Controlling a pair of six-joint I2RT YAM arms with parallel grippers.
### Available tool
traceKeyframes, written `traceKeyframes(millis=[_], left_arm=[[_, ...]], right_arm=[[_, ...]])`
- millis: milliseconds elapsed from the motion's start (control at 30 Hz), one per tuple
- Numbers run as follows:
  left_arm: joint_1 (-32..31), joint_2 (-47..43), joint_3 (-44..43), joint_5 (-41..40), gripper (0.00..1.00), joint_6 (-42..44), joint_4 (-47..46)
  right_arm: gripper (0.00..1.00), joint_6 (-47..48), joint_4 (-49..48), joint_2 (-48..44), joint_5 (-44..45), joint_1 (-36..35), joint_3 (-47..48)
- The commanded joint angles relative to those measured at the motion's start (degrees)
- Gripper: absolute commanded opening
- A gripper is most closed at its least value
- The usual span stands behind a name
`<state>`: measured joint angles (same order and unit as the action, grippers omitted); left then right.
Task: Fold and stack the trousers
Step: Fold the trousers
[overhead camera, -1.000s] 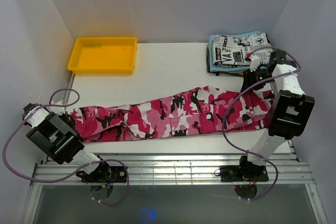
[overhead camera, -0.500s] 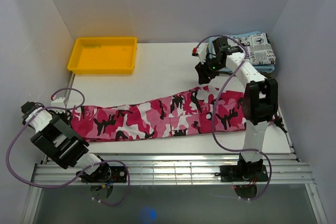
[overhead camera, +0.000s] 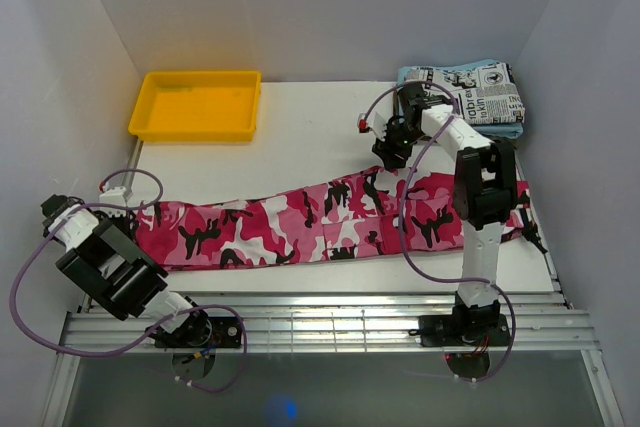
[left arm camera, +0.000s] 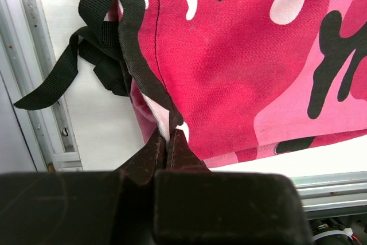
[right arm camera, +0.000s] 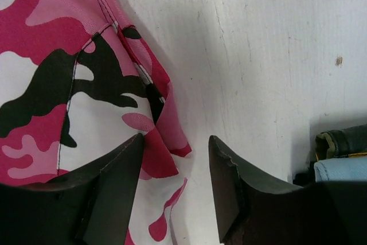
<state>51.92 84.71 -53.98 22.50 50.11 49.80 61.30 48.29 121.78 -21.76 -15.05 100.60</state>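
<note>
The pink, white and black camouflage trousers (overhead camera: 320,222) lie stretched across the table from left to right. My left gripper (overhead camera: 132,215) is at their left end. In the left wrist view it (left arm camera: 168,140) is shut on the trousers' edge (left arm camera: 241,61), next to a black strap (left arm camera: 86,55). My right gripper (overhead camera: 392,159) hovers low over the trousers' far edge, right of the middle. In the right wrist view it (right arm camera: 175,142) is open, with a folded flap of the trousers (right arm camera: 57,55) lying between its fingers.
A yellow tray (overhead camera: 200,134) stands at the back left. A folded newspaper-print garment (overhead camera: 485,87) lies on a light blue cloth (overhead camera: 500,131) at the back right, close behind my right gripper; the stack's corner also shows in the right wrist view (right arm camera: 344,167).
My right arm has swung from the trousers' right end to their far edge near the middle and come down over it. My left gripper has kept its hold.
</note>
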Motion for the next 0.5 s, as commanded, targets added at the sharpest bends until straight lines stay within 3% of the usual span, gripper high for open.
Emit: traceKeyframes(millis=[0,167,467], left_arm=[[0.20,0.11,-1.04,1.58,0.00,0.34,0.47],[0.20,0.28,-1.04,1.23,0.00,0.17,0.38],[0.20,0.11,-0.52,1.76,0.00,-0.01,0.74]], right_arm=[[0.54,7.52,1.63,0.74,-0.82,-0.68,1.88],[0.50,12.61,5.49,0.04,-2.06,-1.65,1.80],[0.51,17.01,6.38,-3.48,-4.70,-3.14,-0.49]])
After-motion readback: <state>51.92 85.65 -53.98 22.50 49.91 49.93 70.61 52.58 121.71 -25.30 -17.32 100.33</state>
